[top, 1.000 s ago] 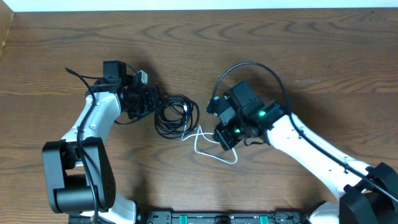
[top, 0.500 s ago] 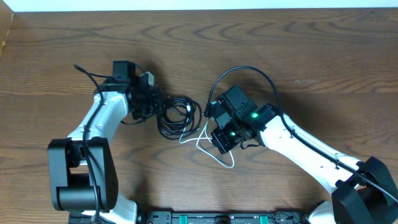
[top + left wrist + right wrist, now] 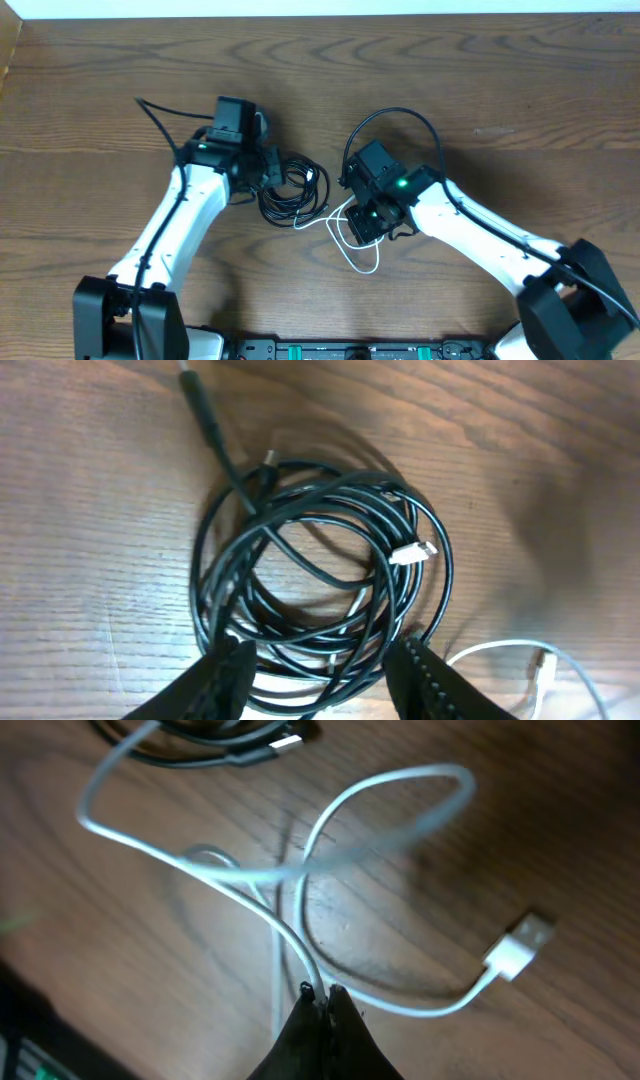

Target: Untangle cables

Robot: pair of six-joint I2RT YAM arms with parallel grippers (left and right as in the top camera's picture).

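Several black cables point(image 3: 290, 195) lie in one tangled coil on the wooden table point(image 3: 500, 90); the left wrist view shows the coil point(image 3: 384, 590) with a silver-tipped plug point(image 3: 415, 550) on top. My left gripper point(image 3: 270, 172) is open, its jaws point(image 3: 320, 682) above the coil's near edge. One white cable point(image 3: 350, 262) runs out from under the coil to the right. My right gripper point(image 3: 361, 222) is shut on the white cable point(image 3: 400, 775), which loops ahead of the jaws point(image 3: 320, 992); its white plug point(image 3: 520, 942) lies to the right.
A thick black robot wire point(image 3: 400, 115) arches over the right wrist. Another arm wire point(image 3: 160, 120) trails off behind the left wrist. A black plug on a stiff lead point(image 3: 205, 420) sticks out beyond the coil's far side.
My left arm has swung right and closed in on the black coil, nudging it slightly right. The right gripper has kept its hold while the white cable's loops shifted.
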